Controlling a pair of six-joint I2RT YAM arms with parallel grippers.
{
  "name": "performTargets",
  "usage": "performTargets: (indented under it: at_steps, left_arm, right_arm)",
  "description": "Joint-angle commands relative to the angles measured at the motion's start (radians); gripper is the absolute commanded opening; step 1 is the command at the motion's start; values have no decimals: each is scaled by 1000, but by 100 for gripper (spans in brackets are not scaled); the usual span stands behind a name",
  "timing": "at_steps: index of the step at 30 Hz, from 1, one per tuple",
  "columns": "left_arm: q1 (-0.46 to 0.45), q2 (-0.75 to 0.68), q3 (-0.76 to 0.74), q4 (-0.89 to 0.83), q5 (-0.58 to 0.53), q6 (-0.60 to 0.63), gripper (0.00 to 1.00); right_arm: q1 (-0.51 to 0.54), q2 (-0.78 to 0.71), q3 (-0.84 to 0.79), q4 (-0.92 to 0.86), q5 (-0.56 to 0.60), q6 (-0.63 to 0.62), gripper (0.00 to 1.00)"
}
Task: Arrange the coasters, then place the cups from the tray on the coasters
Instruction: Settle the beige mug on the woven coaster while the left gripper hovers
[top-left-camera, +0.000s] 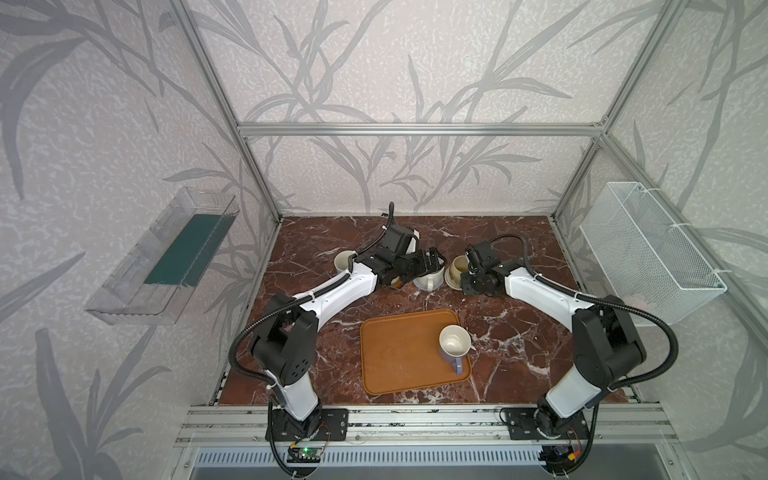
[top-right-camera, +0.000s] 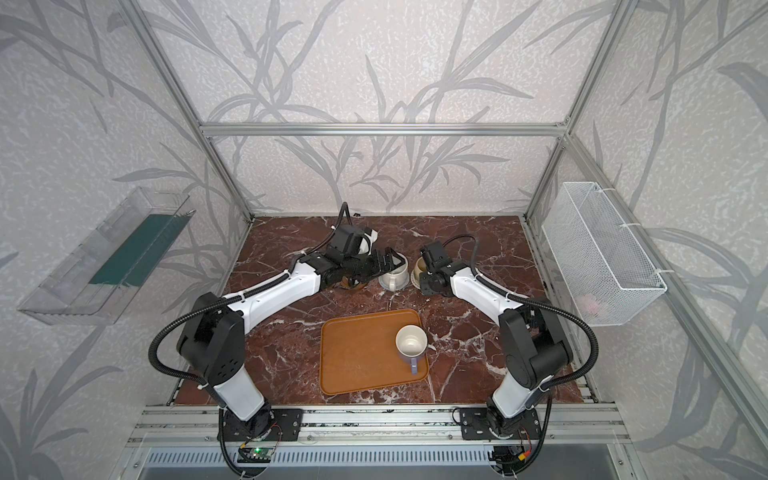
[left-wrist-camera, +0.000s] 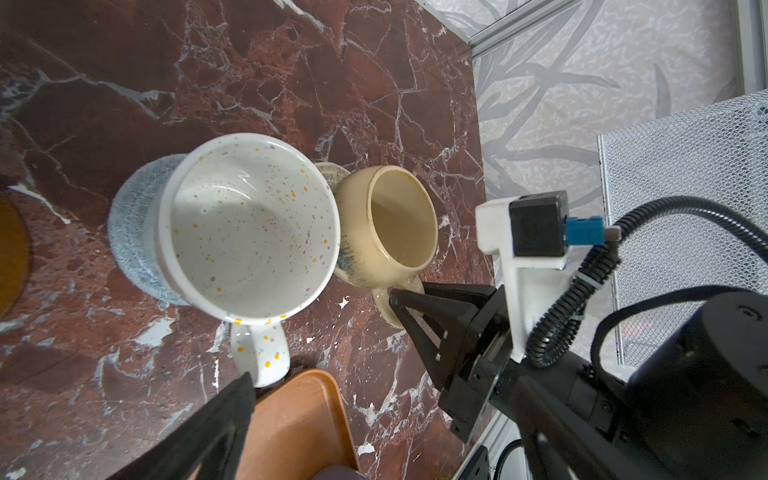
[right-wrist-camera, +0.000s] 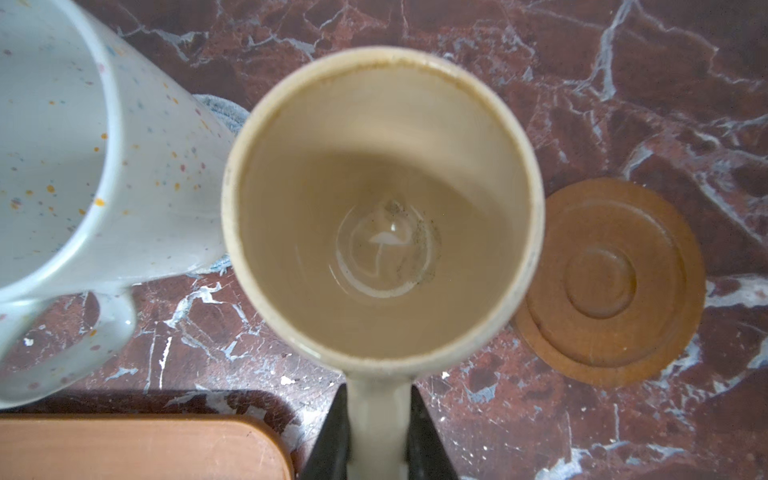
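Observation:
In both top views the orange-brown tray (top-left-camera: 395, 357) (top-right-camera: 357, 357) holds a lavender cup (top-left-camera: 455, 345) (top-right-camera: 411, 343). Behind it, a speckled white cup (top-left-camera: 428, 279) (left-wrist-camera: 249, 226) stands on the grey-blue rope coaster (left-wrist-camera: 133, 232). My left gripper (top-left-camera: 432, 259) hovers open just above that cup; one of its fingers (left-wrist-camera: 224, 419) shows in the left wrist view. My right gripper (right-wrist-camera: 378, 440) is shut on the handle of the cream-beige cup (right-wrist-camera: 382, 208) (top-left-camera: 459, 266), which is over a cream coaster (top-left-camera: 451, 283). A brown coaster (right-wrist-camera: 611, 282) lies bare beside it.
A pale cup with a white inside (top-left-camera: 344, 261) stands at the back left, behind my left arm. Part of another brown coaster (top-left-camera: 397, 284) shows under the left wrist. A white mesh basket (top-left-camera: 648, 249) hangs on the right wall, a clear bin (top-left-camera: 166, 257) on the left.

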Motion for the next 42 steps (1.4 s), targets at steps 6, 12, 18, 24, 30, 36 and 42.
performTargets:
  at_steps: [6,12,18,24,30,36,42]
  left_arm:
    - [6,-32,-15,33,11,-15,99]
    - [5,-40,-25,38,10,-18,99]
    - [5,-47,-25,35,7,-15,99]
    - [5,-48,-25,35,10,-15,99]
    - [5,-46,-26,37,8,-11,99]
    - [5,-47,-23,36,10,-12,99]
    - [7,-49,-22,31,8,-11,99]
  right_arm:
    - [8,-22,-12,-5,-17,22,1]
    - [9,11,33,-43,-3,38,35]
    - [6,94,82,-69,8,54,35]
    - [9,148,115,-100,5,75,23]
    - [9,116,111,-100,52,74,0]
    - [9,90,125,-114,45,56,0]
    - [19,47,136,-121,61,48,0]
